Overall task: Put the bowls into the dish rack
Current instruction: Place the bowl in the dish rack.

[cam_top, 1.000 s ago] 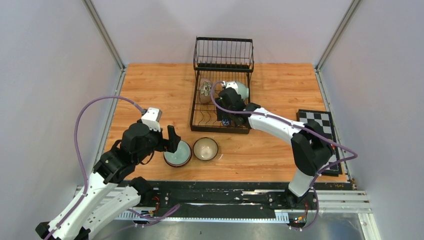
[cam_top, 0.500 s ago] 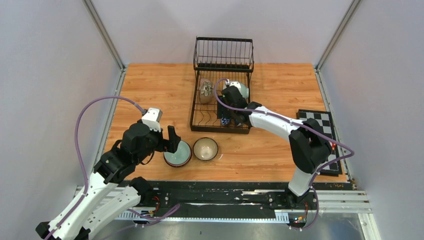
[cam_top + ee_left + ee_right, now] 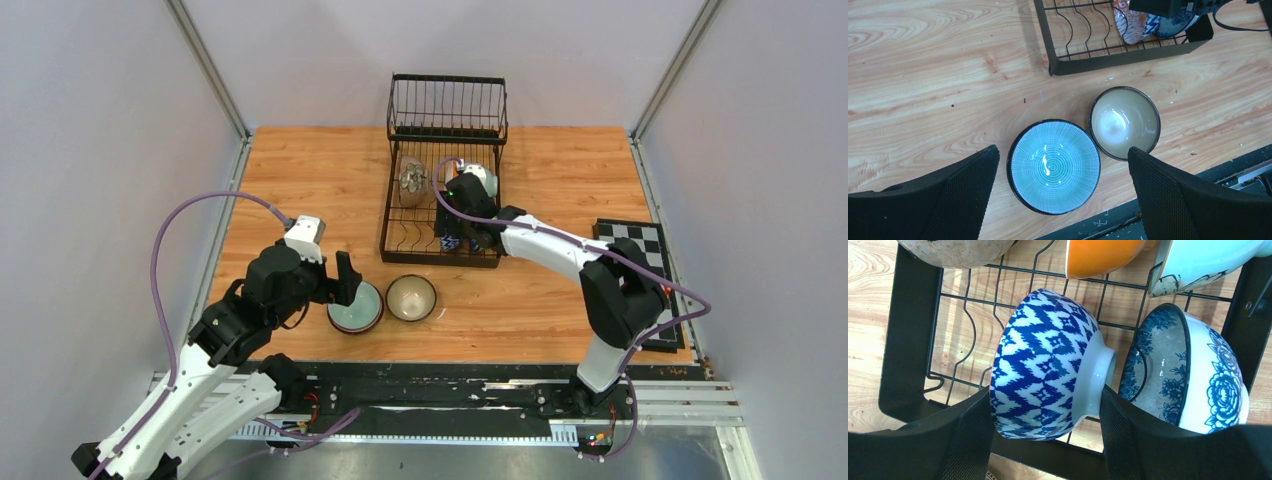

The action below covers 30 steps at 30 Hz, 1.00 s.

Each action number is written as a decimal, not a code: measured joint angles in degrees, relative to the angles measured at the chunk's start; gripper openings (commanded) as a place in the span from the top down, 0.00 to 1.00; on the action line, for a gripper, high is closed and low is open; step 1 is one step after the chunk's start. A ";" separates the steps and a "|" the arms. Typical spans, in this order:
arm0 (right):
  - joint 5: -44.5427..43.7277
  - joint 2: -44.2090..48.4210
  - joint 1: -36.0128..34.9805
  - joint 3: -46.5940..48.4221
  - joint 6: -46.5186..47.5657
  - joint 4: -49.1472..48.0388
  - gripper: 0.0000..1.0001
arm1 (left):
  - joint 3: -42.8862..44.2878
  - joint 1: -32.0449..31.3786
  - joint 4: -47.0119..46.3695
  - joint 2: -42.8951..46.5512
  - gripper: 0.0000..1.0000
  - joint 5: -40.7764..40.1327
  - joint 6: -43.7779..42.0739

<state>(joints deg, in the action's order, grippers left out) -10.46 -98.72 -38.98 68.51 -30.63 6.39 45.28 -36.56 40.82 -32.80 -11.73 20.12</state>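
Note:
The black wire dish rack [image 3: 440,261] stands at the table's back centre. My right gripper [image 3: 1045,392] is inside it, its pads against the rim and the foot of a blue-and-white zigzag bowl [image 3: 1043,370] that lies on its side in the slots. A blue floral bowl [image 3: 1193,375], an orange bowl [image 3: 1098,252], a pale celadon bowl [image 3: 1208,260] and a speckled brown bowl [image 3: 955,250] are also in the rack. My left gripper [image 3: 1063,150] is open above a turquoise bowl [image 3: 1053,165]. A beige bowl [image 3: 1124,122] sits upright beside it.
A black-and-white checkered board [image 3: 630,245] lies at the right edge of the table. The rack's upper basket tier [image 3: 447,105] stands at the back. Grey walls close in both sides. The two loose bowls sit near the table's front edge [image 3: 450,360].
My right wrist has shifted slightly toward the right side of the rack, with the zigzag bowl staying at the rack's front. My left arm has not moved.

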 measured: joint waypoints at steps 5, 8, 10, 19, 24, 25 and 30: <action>0.02 0.39 0.04 -0.57 -0.13 -0.55 0.29 | -0.04 0.00 0.00 0.00 0.00 0.00 0.00; 0.17 0.48 0.04 -0.66 -0.28 -0.55 0.24 | -0.09 0.00 0.00 -0.02 0.00 0.00 0.00; 0.42 0.52 0.04 -0.90 -0.31 -0.28 0.22 | -0.09 0.00 0.00 -0.07 0.00 0.00 0.00; 1.49 2.29 0.04 -1.29 -0.48 1.64 0.19 | -0.09 0.00 0.00 -0.11 0.00 0.00 0.02; 0.50 4.39 -0.33 -1.29 -0.37 3.19 0.19 | -0.09 0.00 0.00 -0.11 0.00 0.00 0.00; -0.04 4.81 -0.57 -1.29 -0.28 3.67 0.19 | -0.09 0.00 0.00 -0.11 0.00 0.00 0.00; -2.14 7.50 -2.25 -1.29 0.11 6.05 0.20 | -0.09 0.00 0.00 -0.11 0.00 0.02 0.02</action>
<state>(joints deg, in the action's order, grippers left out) -12.60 -91.22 -41.23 67.22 -30.52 12.45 45.19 -36.56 40.82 -32.91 -11.70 20.14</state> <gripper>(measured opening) 0.808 0.997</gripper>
